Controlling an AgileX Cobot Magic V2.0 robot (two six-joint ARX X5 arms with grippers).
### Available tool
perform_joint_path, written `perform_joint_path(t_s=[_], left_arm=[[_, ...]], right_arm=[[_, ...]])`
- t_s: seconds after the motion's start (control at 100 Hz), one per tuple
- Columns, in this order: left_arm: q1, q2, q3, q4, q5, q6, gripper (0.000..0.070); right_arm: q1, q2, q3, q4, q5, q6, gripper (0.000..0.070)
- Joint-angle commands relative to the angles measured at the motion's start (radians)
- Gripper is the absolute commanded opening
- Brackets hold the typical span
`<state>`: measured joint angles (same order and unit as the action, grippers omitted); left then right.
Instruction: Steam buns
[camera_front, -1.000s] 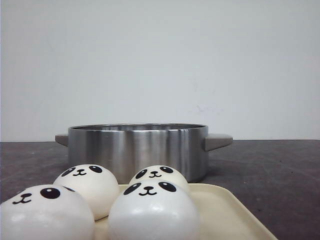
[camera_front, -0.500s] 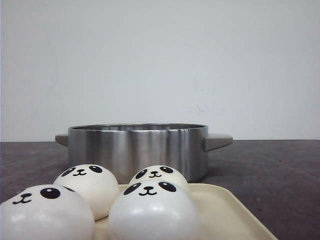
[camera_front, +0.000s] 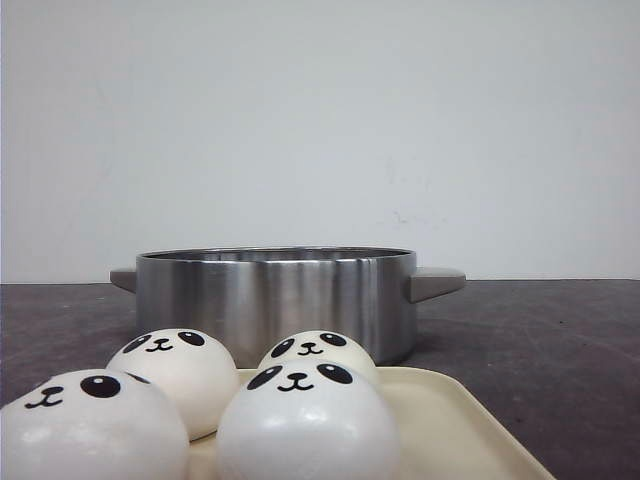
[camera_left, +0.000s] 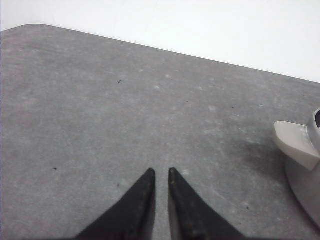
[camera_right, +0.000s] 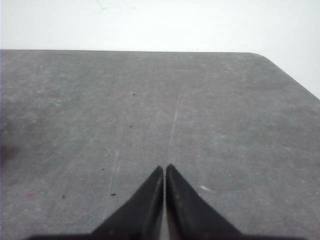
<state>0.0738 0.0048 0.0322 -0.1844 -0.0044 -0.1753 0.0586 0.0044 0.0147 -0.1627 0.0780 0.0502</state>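
Observation:
Several white panda-faced buns sit on a cream tray (camera_front: 465, 425) at the near edge in the front view: one at the front left (camera_front: 90, 435), one behind it (camera_front: 175, 380), one at the front middle (camera_front: 305, 430) and one behind that (camera_front: 318, 352). A steel pot (camera_front: 275, 300) with side handles stands just behind the tray. Neither gripper shows in the front view. My left gripper (camera_left: 161, 172) is slightly open and empty over bare table, with a pot handle (camera_left: 296, 142) off to its side. My right gripper (camera_right: 164, 168) is shut and empty over bare table.
The dark grey table (camera_front: 560, 340) stretches to a white wall behind the pot. The right wrist view shows the table's rounded far corner (camera_right: 265, 57). The left wrist view shows the table's far edge (camera_left: 150, 46).

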Motion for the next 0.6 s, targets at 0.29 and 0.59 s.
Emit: perform_joint_path(t_s=[0.29, 0.59], left_arm=[[0.002, -0.002, -0.018, -0.002, 0.014, -0.053, 0.0], [0.002, 0.0, 0.068, -0.043, 0.085, -0.251, 0.0004]], right_arm=[[0.005, -0.001, -0.002, 0.164, -0.046, 0.161, 0.0], [0.005, -0.001, 0.071, 0.22, -0.238, 0.387, 0.0]])
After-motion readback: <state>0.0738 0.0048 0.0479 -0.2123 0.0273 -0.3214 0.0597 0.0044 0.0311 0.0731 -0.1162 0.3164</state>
